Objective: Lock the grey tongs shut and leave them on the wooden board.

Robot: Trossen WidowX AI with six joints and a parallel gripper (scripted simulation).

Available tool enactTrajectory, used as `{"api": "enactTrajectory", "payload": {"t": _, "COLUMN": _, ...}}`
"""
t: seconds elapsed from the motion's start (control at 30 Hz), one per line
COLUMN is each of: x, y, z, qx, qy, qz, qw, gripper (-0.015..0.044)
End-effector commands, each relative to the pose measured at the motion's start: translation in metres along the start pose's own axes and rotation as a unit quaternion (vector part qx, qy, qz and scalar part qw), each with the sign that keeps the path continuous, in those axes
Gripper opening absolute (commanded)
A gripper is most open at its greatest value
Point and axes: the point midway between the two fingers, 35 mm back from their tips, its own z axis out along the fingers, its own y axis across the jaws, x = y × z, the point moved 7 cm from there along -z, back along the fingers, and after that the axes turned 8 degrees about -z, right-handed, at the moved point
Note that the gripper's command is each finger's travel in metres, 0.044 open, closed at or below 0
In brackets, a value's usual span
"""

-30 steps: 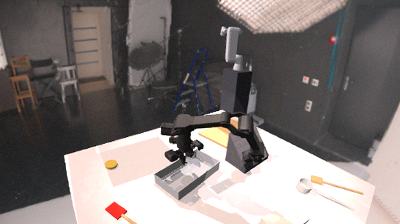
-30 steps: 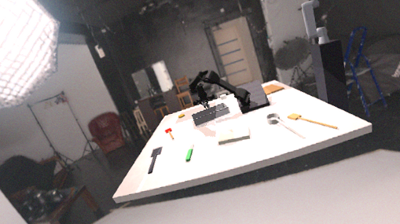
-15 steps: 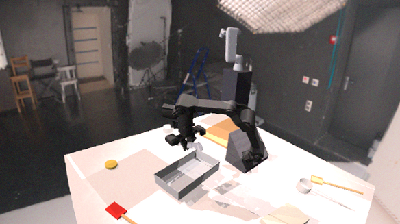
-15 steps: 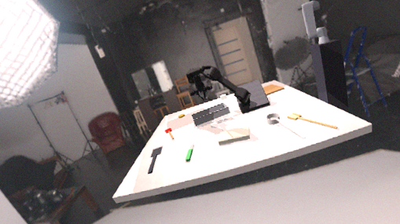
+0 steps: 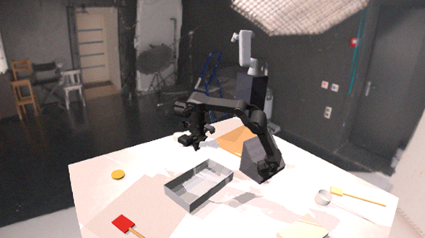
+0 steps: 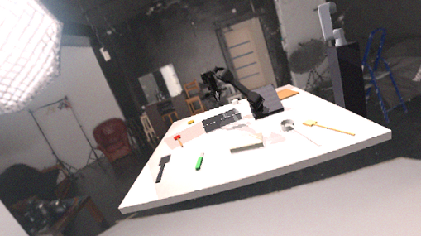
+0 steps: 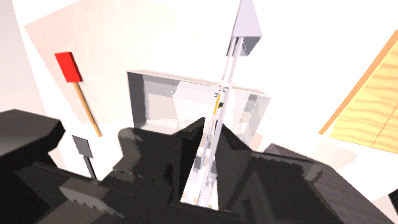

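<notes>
The grey tongs (image 7: 229,75) are squeezed between the fingers of my gripper (image 5: 196,146) (image 6: 217,97) (image 7: 210,122), which is shut on them. In the wrist view their two arms run close together, up to a wide grey end. They are off the roasting tin (image 5: 210,193) (image 7: 137,100) and held above the table. Whether the hinge is locked cannot be seen, and their tilt is hard to tell. The wooden board (image 5: 235,140) (image 6: 287,94) (image 7: 370,105) lies flat, to the right of the gripper in the wrist view.
A dark sloped block (image 5: 251,157) (image 6: 272,100) is the arm's base, between tin and board. A red spatula (image 5: 123,223) (image 7: 68,67), a yellow disc (image 5: 118,174), a round grey cup (image 5: 323,198), a pale block (image 5: 302,232) and a green-handled tool (image 6: 199,162) lie elsewhere on the table.
</notes>
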Motion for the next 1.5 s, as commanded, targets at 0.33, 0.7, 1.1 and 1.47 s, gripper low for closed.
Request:
{"api": "enactTrajectory", "payload": {"t": 0.33, "x": -0.043, "y": -0.082, "z": -0.007, "qx": 0.005, "qy": -0.007, "qz": -0.164, "qw": 0.986, "gripper": -0.0150}}
{"api": "enactTrajectory", "payload": {"t": 0.7, "x": -0.065, "y": -0.150, "z": -0.003, "qx": 0.005, "qy": -0.003, "qz": -0.287, "qw": 0.958, "gripper": -0.0150}}
{"api": "enactTrajectory", "payload": {"t": 1.1, "x": -0.074, "y": -0.195, "z": 0.004, "qx": 0.002, "qy": 0.002, "qz": -0.371, "qw": 0.929, "gripper": -0.0150}}
{"api": "enactTrajectory", "payload": {"t": 1.47, "x": -0.068, "y": -0.238, "z": -0.004, "qx": 0.009, "qy": -0.001, "qz": -0.440, "qw": 0.898, "gripper": -0.0150}}
